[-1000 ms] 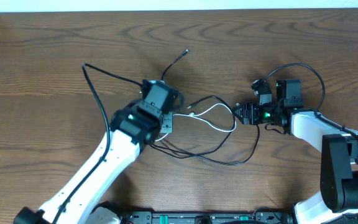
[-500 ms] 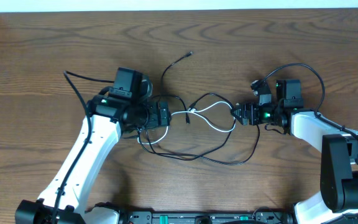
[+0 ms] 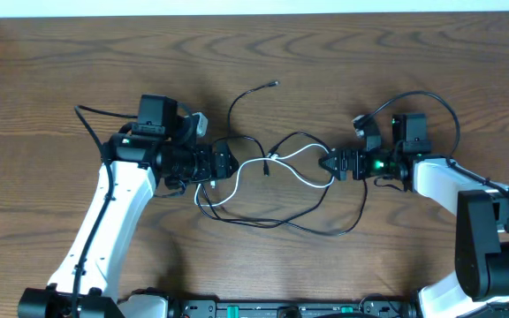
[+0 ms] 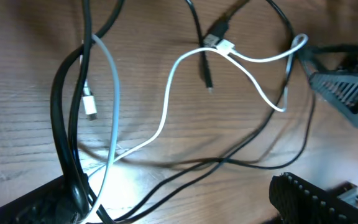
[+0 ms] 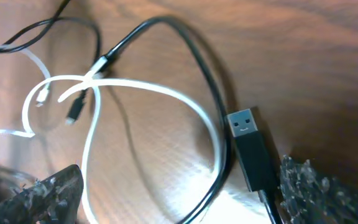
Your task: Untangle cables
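Both wider than before: left gripper [image 3: 224, 163], right gripper [image 3: 329, 163], beside tangled cables [image 3: 294, 153].

Overhead, the white cable [image 3: 277, 159] and black cable [image 3: 325, 231] pass partly under the left hand [image 3: 223, 164], where their crossings are too small to sort out. The right arm [image 3: 493, 238] is cut off by the right edge. From the right wrist, the fingers [image 5: 316, 186] are dark blurs in the bottom corners, and the black cable's plug [image 5: 248, 146] leads off the bottom edge. From the left wrist, both cables run out of focus past the bottom edge.
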`<action>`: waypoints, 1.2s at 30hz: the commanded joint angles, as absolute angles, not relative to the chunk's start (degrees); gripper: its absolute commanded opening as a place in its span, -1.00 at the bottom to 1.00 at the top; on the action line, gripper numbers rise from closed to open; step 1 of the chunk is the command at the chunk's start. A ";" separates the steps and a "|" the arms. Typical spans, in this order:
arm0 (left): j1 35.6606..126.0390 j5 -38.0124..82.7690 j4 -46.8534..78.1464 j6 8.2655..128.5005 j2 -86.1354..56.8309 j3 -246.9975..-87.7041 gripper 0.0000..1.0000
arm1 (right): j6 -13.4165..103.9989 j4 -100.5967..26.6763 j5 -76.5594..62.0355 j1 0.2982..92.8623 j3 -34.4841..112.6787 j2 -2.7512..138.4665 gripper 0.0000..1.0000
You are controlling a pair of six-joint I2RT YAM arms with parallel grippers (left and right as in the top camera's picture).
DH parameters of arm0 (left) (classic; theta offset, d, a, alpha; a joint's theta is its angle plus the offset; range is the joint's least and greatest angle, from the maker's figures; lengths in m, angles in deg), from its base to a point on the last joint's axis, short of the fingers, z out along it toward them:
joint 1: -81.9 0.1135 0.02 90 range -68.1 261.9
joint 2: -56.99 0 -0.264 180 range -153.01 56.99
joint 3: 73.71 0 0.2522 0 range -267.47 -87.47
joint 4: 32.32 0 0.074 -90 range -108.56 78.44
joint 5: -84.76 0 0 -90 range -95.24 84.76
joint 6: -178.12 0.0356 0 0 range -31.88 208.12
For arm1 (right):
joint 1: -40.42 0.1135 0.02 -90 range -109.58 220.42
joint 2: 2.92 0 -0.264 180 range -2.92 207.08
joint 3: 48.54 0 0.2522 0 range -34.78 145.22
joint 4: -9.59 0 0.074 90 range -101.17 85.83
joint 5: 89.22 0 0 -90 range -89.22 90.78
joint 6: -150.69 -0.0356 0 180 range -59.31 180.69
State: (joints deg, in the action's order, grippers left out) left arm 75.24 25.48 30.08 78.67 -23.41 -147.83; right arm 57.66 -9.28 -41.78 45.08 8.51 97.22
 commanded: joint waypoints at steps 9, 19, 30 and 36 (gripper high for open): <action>76.12 37.68 30.41 90.93 -23.86 -148.05 0.96 | 56.70 -10.57 -46.29 48.97 6.02 100.17 0.99; 76.10 24.24 30.67 90.86 -23.86 -147.90 0.98 | 48.29 -12.69 -41.00 49.19 10.87 93.64 0.79; 76.12 10.09 29.03 81.51 -23.95 -147.64 0.98 | 35.52 -30.79 -21.65 49.28 11.52 83.93 0.88; 76.12 10.09 25.65 79.74 -24.46 -147.64 0.98 | 35.22 -46.46 -21.44 49.78 11.44 84.11 0.99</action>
State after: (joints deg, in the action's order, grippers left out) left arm 75.86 11.89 26.67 81.81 -23.60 -147.81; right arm 37.14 -43.94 -23.69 49.00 11.44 84.09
